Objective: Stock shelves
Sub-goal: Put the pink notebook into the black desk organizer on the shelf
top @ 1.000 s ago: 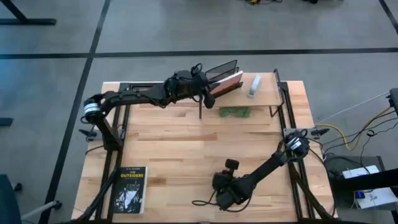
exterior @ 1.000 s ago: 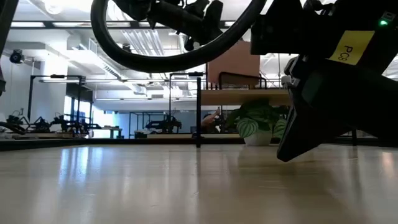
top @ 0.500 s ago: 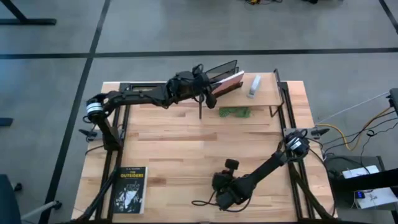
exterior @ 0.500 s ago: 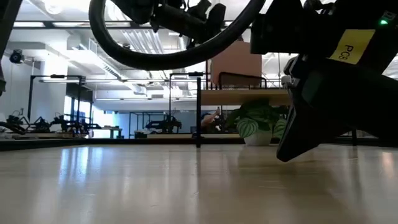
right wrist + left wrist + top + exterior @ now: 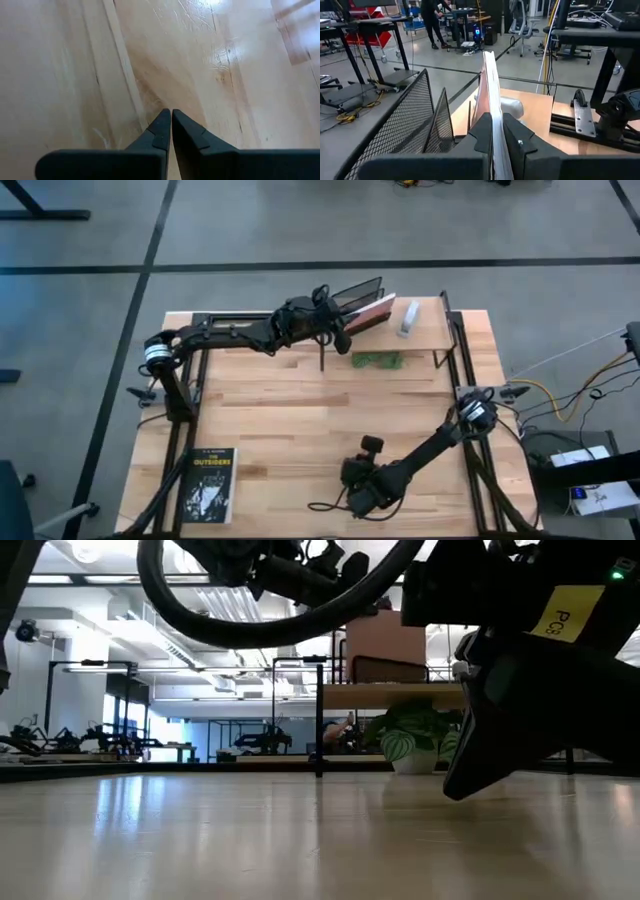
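At the table's 12 o'clock edge, left gripper (image 5: 343, 330) is clamped narrow on a thin book (image 5: 368, 313), fingers (image 5: 485, 137) pinching it on both faces, spine edge up in the left wrist view. Book sits tilted over the riser shelf (image 5: 425, 330), beside the black wire book rack (image 5: 358, 291); cannot tell whether the book touches the board. Rack's mesh panels (image 5: 415, 117) stand just beside the held book.

Right gripper (image 5: 171, 131) at 6 o'clock, low over bare tabletop (image 5: 290, 405), fingertips pressed together, holding nothing.

Counts: one riser shelf, light wood board on thin black legs, at 12–1 o'clock of the table. One wire rack on it. One white bottle-like item (image 5: 408, 318) lying on the shelf board, right of the book. One small green plant (image 5: 377, 361) under the shelf's near edge, its pot (image 5: 413, 762) visible in the low view. Two books total: one gripped, one dark-covered book (image 5: 209, 484) flat at 7 o'clock, well apart from both grippers.
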Controlling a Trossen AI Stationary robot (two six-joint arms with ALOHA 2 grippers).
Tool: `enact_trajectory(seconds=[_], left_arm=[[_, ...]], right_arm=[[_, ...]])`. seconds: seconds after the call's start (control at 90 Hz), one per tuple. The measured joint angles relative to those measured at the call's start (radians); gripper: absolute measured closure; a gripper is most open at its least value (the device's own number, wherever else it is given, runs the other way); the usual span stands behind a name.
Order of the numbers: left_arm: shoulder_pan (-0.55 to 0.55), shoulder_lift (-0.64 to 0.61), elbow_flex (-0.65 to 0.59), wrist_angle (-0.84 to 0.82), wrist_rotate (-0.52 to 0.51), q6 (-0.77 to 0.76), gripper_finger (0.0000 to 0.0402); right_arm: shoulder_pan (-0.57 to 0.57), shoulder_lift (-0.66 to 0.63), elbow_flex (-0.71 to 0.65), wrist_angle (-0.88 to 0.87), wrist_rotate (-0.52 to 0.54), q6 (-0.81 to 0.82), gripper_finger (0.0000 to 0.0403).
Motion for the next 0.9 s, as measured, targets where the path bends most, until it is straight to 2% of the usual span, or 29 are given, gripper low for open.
enact_trajectory(seconds=[0.411,0.9], left_arm=[[-0.002,0.03,0.0,0.016,0.001,-0.007,0.0364],[-0.002,0.032,0.0,0.043,0.001,-0.004,0.0384]], right_arm=[[0.0,0.0,0.0,0.005,0.0,-0.004,0.0403],[0.0,0.0,0.0,0.007,0.0,-0.007,0.0403]])
